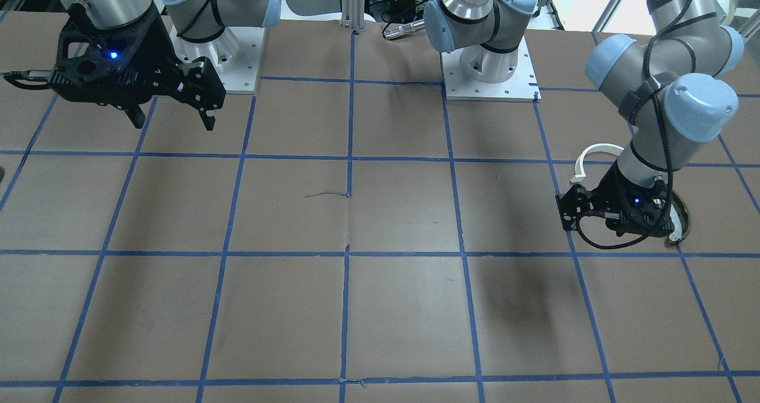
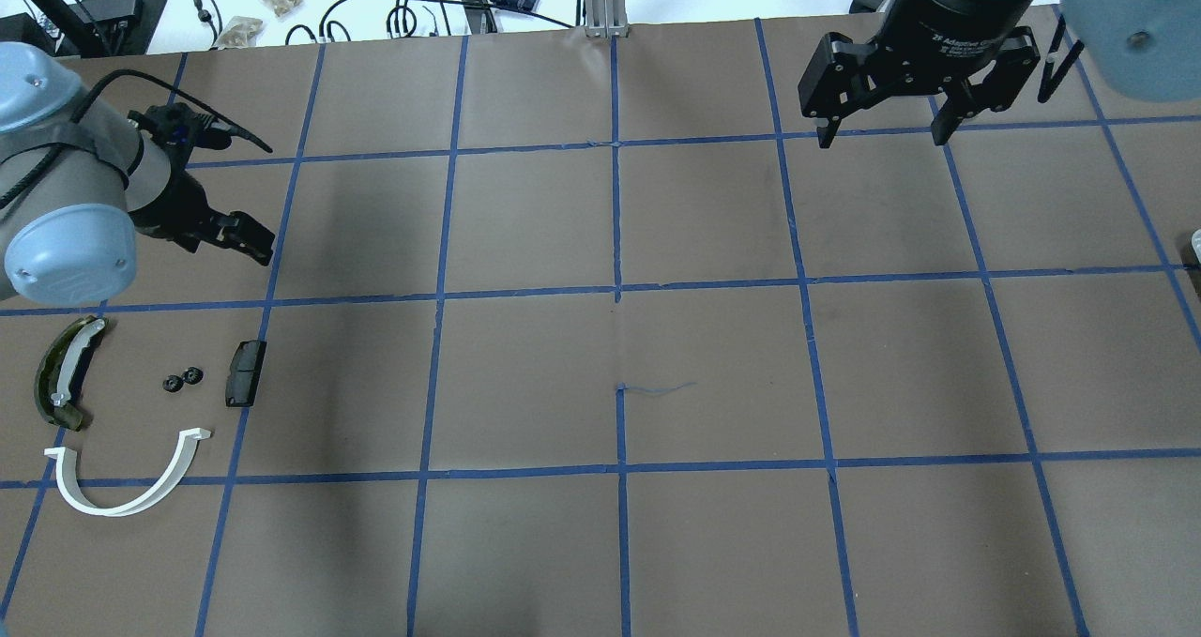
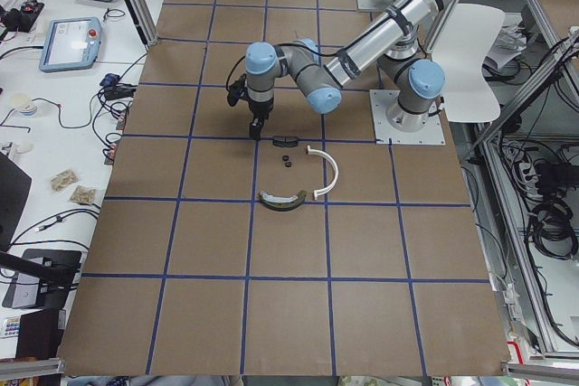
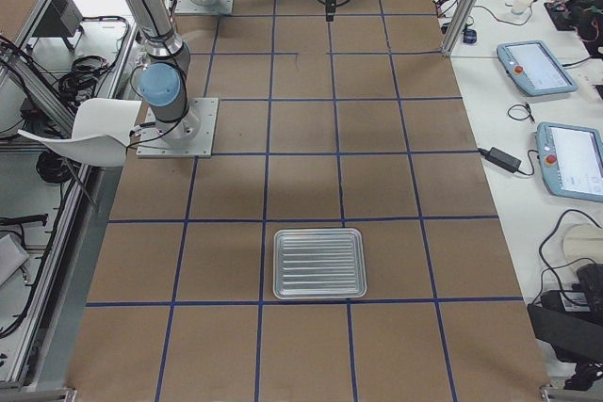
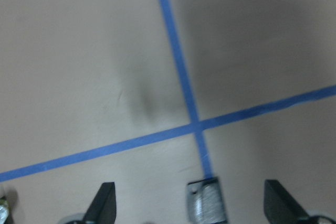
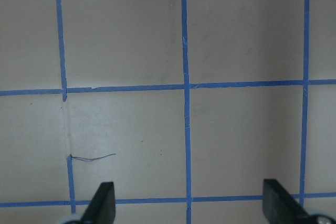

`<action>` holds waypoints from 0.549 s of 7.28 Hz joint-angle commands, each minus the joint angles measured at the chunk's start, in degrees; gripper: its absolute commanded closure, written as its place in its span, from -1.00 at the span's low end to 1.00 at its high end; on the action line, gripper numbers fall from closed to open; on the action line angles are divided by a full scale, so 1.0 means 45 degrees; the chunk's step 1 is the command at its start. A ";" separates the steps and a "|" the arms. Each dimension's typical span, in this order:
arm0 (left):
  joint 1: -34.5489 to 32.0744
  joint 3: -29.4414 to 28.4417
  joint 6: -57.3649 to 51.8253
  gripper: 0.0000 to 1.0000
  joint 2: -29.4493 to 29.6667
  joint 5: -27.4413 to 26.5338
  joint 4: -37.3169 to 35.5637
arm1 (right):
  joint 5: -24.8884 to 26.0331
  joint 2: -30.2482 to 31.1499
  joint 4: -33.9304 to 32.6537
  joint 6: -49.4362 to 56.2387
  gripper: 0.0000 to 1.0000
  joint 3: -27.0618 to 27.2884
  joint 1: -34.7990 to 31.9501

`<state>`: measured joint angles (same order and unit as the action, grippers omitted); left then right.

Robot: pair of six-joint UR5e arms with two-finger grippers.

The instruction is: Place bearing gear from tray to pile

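The tray (image 4: 318, 263) looks bare and two gears (image 2: 193, 375) lie in the pile (image 2: 66, 374) beside the pad (image 2: 245, 372), so the task seems done; left gripper (image 2: 251, 241) and right gripper (image 2: 883, 138) both hang spread, empty.

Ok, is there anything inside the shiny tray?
No, the tray shows only its bare ribbed bottom, with nothing lying in it.

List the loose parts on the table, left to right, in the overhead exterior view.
Olive curved shoe with white strip, pair of small black gears, dark rectangular pad. White half-ring arc runs below the first two: omitted.
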<state>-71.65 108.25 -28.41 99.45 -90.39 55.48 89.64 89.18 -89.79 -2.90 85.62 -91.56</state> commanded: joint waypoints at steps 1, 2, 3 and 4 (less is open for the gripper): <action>-0.1922 -0.1196 0.3601 -1.00 -0.1023 -0.0050 0.2361 | -0.0114 0.0008 -0.0027 0.0000 -1.00 -0.0023 -0.0005; -0.2665 -0.2384 0.5185 -1.00 -0.1104 -0.0031 0.4369 | -0.0077 0.0008 -0.0027 0.0000 -1.00 -0.0023 -0.0005; -0.3407 -0.3769 0.6341 -1.00 -0.0970 -0.0108 0.6033 | -0.0018 0.0008 -0.0027 0.0019 -1.00 -0.0004 -0.0005; -0.3898 -0.5001 0.6488 -1.00 -0.0872 -0.0167 0.7558 | -0.0095 0.0008 -0.0027 0.0000 -1.00 0.0016 -0.0005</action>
<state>-85.86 92.67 -2.63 95.19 -90.83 80.57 89.38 89.21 -89.91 -2.86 85.60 -91.58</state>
